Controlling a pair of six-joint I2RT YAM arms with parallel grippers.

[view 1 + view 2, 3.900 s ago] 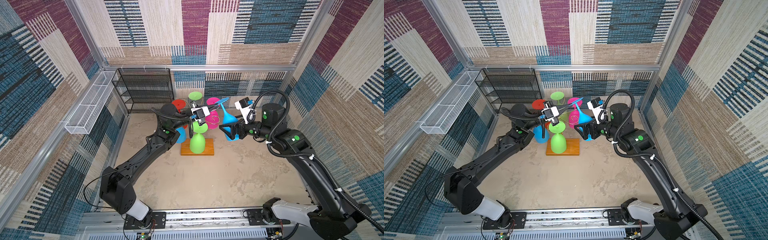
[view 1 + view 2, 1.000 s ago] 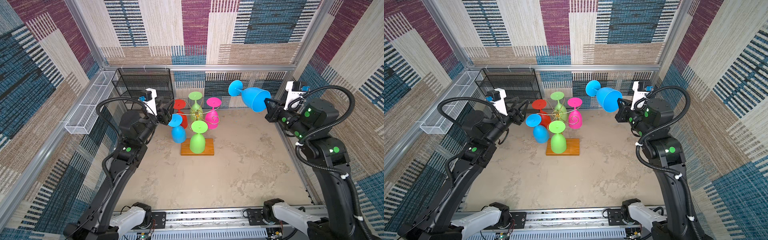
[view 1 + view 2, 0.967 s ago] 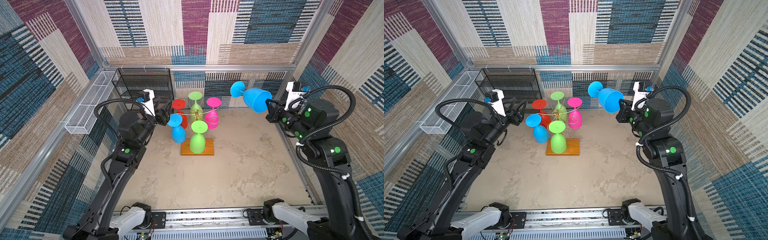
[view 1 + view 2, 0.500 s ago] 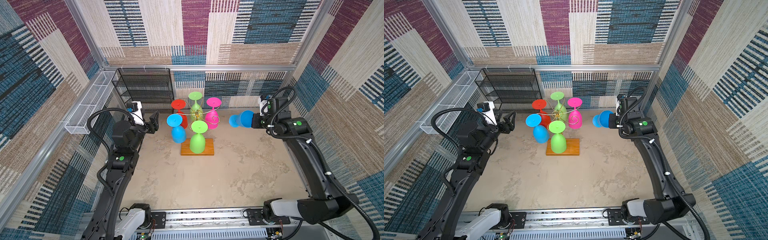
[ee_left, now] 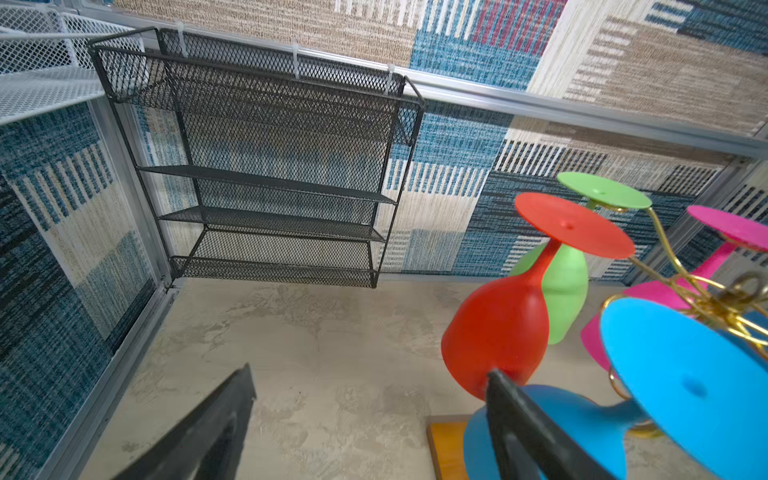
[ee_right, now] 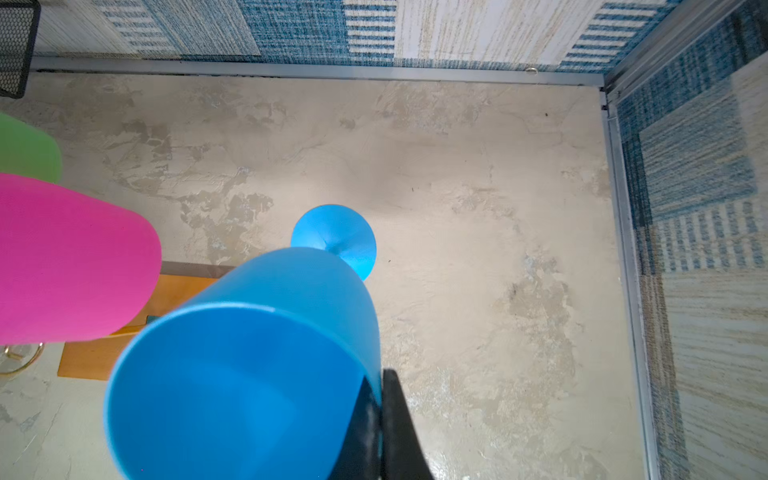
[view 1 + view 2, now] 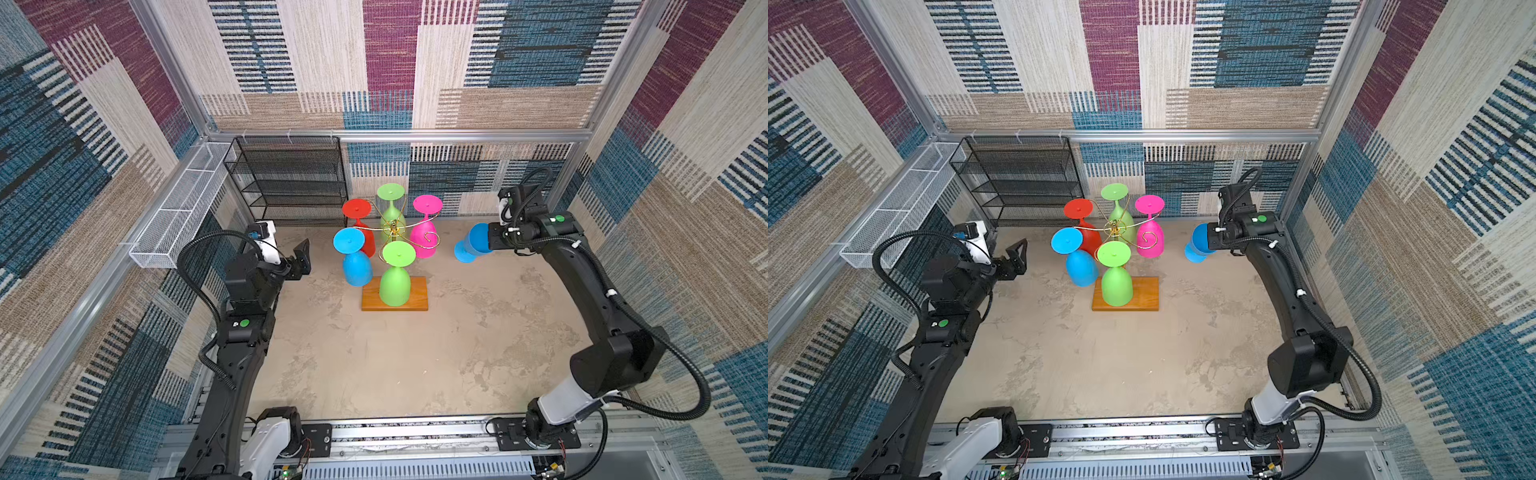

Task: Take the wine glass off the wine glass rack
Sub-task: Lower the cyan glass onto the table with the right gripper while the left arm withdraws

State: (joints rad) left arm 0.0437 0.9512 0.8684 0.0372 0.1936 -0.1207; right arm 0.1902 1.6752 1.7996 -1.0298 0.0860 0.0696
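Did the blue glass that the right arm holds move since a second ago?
Yes. The blue wine glass in the right gripper has come down and toward the wine glass rack; it is now low beside the pink glass.

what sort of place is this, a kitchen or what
Probably a robot test cell, not a kitchen: two arms mounted on a rail, fabric walls on an aluminium frame, a wine glass rack.

- The walls [image 7: 395,62] are covered with woven patches in blue, beige and dark red.
- The table [image 7: 395,365] is beige and mottled.
- A black mesh shelf unit [image 7: 291,178] is at the far edge.
- A white wire basket [image 7: 178,212] runs along the left edge.
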